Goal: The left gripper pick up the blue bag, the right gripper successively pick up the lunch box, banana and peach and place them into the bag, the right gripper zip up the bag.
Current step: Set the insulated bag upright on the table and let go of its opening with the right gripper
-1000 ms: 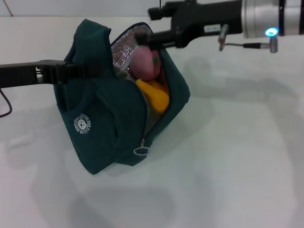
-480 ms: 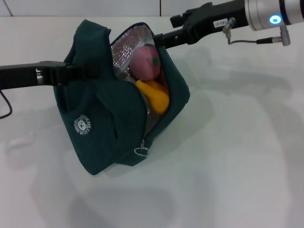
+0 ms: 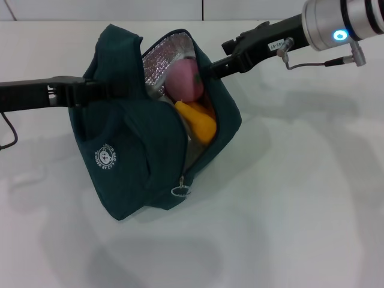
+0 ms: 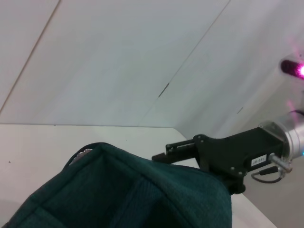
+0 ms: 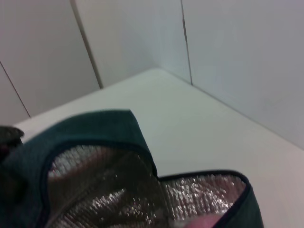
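The right tool (image 3: 211,67) has drawn back from the bag's mouth toward the right since the earlier frame; its fingers are spread. Left tool (image 3: 75,94) pinches the blue bag (image 3: 141,150) on the table (image 3: 300,198). Inside sit the peach (image 3: 183,81) and, just below, the banana (image 3: 198,120).

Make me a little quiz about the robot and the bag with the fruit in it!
1. True or false: the blue bag is zipped shut.
2. Which fruit sits higher in the bag: (a) the peach or (b) the banana?
3. Which gripper holds the bag by its handle?

Key
1. False: it gapes open and the silver lining shows.
2. (a), the peach.
3. The left gripper; the right gripper is at the bag's open top edge.
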